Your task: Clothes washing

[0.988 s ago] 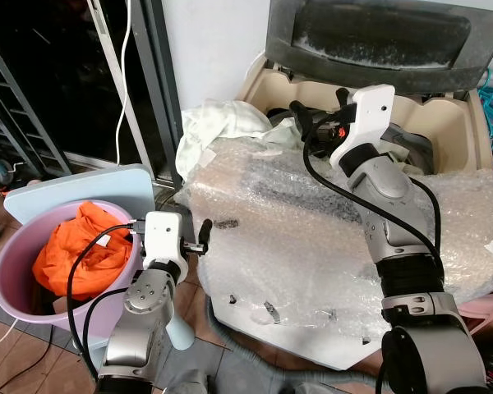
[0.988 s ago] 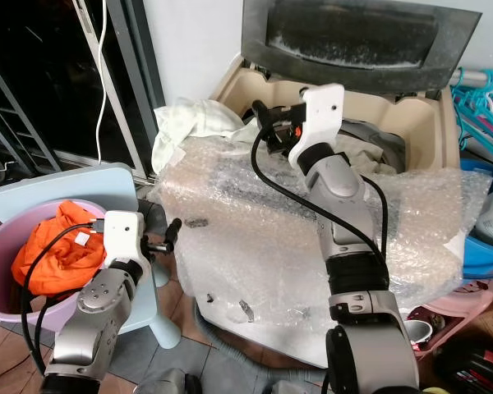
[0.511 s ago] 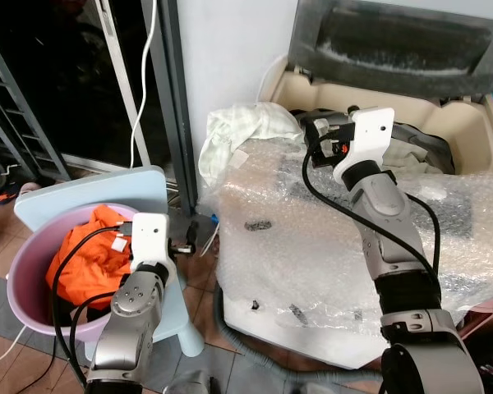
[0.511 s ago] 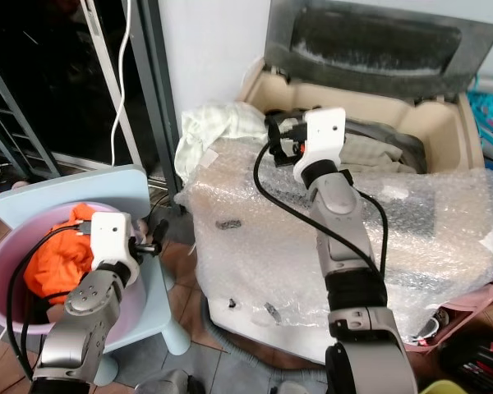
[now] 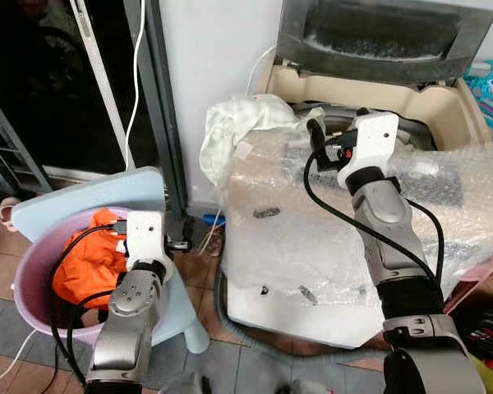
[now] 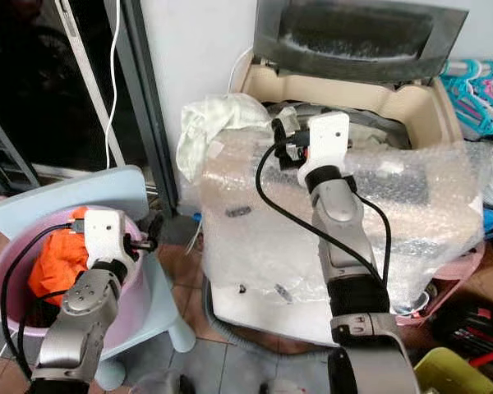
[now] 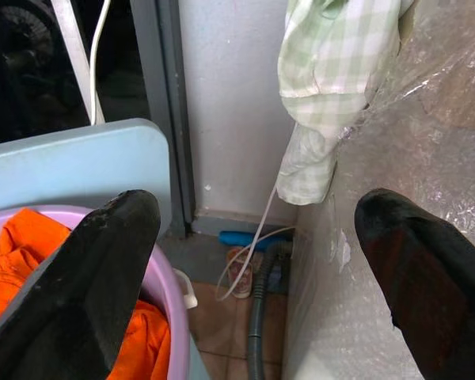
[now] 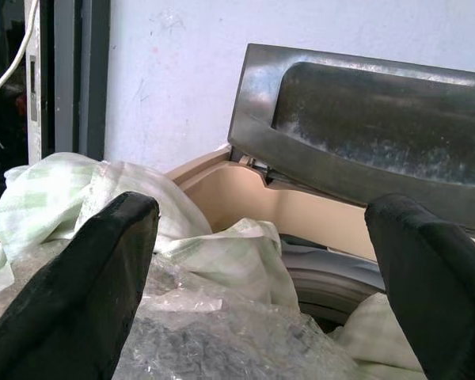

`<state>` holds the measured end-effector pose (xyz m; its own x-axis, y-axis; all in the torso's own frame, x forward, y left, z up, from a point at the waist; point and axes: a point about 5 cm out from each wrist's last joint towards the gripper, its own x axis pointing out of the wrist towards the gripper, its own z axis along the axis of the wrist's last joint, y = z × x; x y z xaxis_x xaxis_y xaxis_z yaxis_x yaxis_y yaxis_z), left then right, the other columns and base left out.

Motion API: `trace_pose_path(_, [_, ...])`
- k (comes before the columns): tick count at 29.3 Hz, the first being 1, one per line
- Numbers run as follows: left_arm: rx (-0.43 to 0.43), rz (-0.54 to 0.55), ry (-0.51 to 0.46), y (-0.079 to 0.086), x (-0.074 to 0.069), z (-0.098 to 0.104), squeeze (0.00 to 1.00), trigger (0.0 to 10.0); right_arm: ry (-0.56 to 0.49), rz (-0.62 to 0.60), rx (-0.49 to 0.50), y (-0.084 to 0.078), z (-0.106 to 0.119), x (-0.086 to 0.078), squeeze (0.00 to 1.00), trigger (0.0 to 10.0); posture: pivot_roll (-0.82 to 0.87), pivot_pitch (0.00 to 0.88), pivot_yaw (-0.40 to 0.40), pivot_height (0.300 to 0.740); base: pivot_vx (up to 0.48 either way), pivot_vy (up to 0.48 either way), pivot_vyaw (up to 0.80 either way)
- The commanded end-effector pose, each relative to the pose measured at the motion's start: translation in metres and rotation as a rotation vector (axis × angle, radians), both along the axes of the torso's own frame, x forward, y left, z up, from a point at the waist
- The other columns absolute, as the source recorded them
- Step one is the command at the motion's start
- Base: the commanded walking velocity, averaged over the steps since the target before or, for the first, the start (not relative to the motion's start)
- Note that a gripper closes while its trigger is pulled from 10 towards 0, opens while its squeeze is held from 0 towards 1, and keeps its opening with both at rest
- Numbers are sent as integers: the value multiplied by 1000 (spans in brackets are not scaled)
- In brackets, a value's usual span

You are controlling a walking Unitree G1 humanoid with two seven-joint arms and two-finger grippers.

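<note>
An orange garment (image 5: 86, 267) lies in a pink basin (image 5: 25, 267) on a light blue stool (image 5: 90, 193). My left gripper (image 5: 181, 244) hangs open and holds nothing beside the basin's rim; in its wrist view the fingers (image 7: 103, 277) frame the gap between stool and machine. The washing machine (image 5: 337, 238) is wrapped in bubble wrap, its dark lid (image 5: 378, 37) raised. A pale green checked cloth (image 5: 238, 123) drapes over its left corner. My right gripper (image 5: 316, 146) hovers open over the machine's front edge by the tub (image 8: 332, 277).
A sliding door frame (image 5: 152, 98) with a white cable (image 5: 135, 66) stands behind the stool. A grey hose (image 5: 255, 336) lies on the tiled floor under the machine. Turquoise hangers (image 6: 476, 90) and a yellow bin (image 6: 452, 369) are at the right.
The camera has shifted, so the whole scene sits differently. My left gripper now lies closer to the basin and farther from the machine. The right gripper stays over the machine's top.
</note>
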<state>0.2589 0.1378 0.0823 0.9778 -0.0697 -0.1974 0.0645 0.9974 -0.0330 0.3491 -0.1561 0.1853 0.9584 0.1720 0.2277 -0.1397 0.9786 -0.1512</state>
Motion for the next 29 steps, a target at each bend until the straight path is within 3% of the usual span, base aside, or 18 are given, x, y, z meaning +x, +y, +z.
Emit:
trace_pose_path(1, [4,4,-15,-1,0,3,0,10000,-50,17,-16,2,11,-1,0,10000,12,0,4,740,281,0,638])
trace_pose_path(12, [8,8,-13,-1,-1,3,0,10000,-53,42,-26,4,13,0,0,10000,10,0,2,740,315,0,566])
trace_pose_path(21, [-2,14,-3,-3,-1,2,0,10000,-12,103,-63,2,10,4,0,10000,12,0,0,740,0,0,0])
trace_pose_path(29, [-1,15,-2,-4,-1,3,0,10000,-2,202,-134,5,22,20,0,10000,32,0,-4,740,0,0,0])
